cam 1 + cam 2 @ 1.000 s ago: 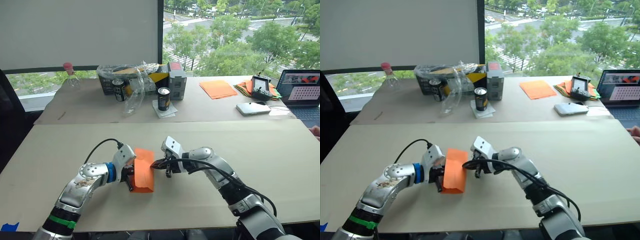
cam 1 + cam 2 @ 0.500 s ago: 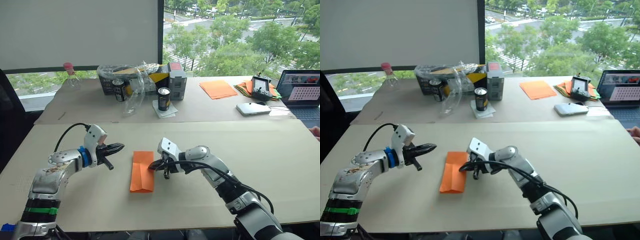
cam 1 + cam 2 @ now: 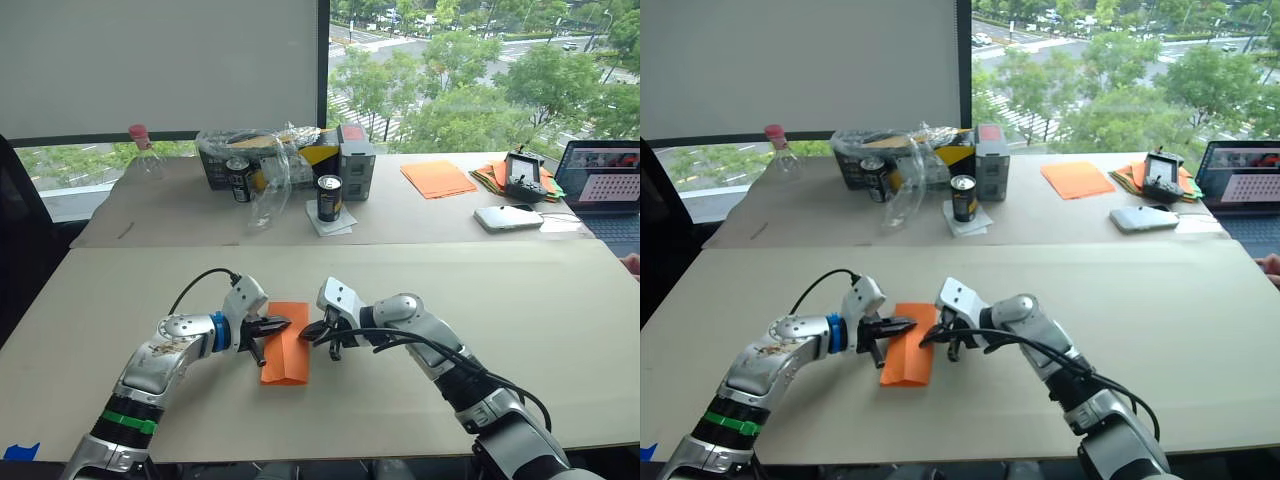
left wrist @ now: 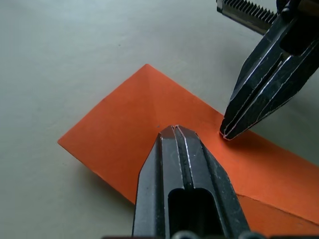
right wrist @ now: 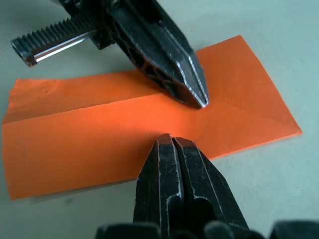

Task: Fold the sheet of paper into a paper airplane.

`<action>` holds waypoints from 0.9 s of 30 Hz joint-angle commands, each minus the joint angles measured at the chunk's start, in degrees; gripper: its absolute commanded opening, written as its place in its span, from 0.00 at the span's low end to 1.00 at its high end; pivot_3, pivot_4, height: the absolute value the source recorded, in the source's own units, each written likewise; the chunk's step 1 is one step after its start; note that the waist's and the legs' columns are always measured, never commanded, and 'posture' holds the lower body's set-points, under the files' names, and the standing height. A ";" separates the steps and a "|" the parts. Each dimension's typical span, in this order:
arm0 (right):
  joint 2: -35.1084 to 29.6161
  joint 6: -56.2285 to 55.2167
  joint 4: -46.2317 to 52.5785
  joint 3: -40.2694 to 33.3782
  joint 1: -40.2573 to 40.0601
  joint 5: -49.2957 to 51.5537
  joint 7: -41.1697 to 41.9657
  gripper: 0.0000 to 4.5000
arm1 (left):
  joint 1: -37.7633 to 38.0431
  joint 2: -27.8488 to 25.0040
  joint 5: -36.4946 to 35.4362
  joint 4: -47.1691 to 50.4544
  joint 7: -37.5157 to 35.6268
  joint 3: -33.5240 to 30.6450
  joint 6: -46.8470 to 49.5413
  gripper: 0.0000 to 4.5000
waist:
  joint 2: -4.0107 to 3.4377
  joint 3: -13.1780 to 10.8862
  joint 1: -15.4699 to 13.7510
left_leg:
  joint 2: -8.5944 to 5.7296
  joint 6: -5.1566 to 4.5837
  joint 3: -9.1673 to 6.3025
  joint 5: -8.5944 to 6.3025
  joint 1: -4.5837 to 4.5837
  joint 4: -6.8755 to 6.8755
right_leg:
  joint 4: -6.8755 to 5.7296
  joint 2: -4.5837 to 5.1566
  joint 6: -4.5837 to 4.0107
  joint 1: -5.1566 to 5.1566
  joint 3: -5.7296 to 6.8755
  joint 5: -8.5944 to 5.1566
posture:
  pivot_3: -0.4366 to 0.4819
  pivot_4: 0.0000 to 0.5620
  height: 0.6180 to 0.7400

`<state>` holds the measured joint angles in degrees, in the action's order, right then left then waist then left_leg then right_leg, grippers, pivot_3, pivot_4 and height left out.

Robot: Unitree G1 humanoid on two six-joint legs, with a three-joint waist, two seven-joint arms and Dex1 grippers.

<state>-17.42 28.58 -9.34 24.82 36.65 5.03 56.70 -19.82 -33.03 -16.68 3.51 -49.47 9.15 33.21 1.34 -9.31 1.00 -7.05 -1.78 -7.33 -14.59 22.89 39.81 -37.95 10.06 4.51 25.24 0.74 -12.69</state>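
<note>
**Both grippers closed, tips down on folded orange sheet**

The sheet of paper lies flat on the near table, about centre front, between the two arms. It is bright orange and folded to a narrow rectangle, long axis running from 12 to 6 o'clock in the head views. Its surface is smooth, with one long crease or layer edge running lengthwise, visible in the right wrist view as a lighter line. Faint diagonal creases meet near the far end of the strip. Corners are square; the edges lie close to the table.

The left gripper comes in from 9 o'clock, fingers pressed together, with its tip on or just above the paper's far half. The right gripper comes in from 3 o'clock, fingers likewise together, its tip at the paper's right edge. The two tips are near one another, with a narrow gap of orange between them in both wrist views. Neither gripper clamps the paper.

On the far table stands a drink can at 12 o'clock. A neat stack of orange sheets lies at 1 o'clock.
</note>
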 commanded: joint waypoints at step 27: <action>4.46 -25.76 -26.18 -4.74 8.51 -5.24 -6.82 0.01 | 2.31 -0.57 1.10 1.98 1.40 -0.82 0.50 0.00 | -0.01 0.00 0.27 | 0.01 0.08 -0.01 0.05 -0.10 -0.01 | -0.05 -0.03 -0.01 -0.05 -0.03 0.01 | 0.48 0.27 0.63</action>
<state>-12.98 5.36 -35.46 21.11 46.13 0.21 49.87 -18.01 -33.24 -15.97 5.54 -48.14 8.39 33.36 1.33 -9.30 1.26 -7.04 -1.70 -7.34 -14.54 22.79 39.80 -38.01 10.01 4.50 25.19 0.71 -12.68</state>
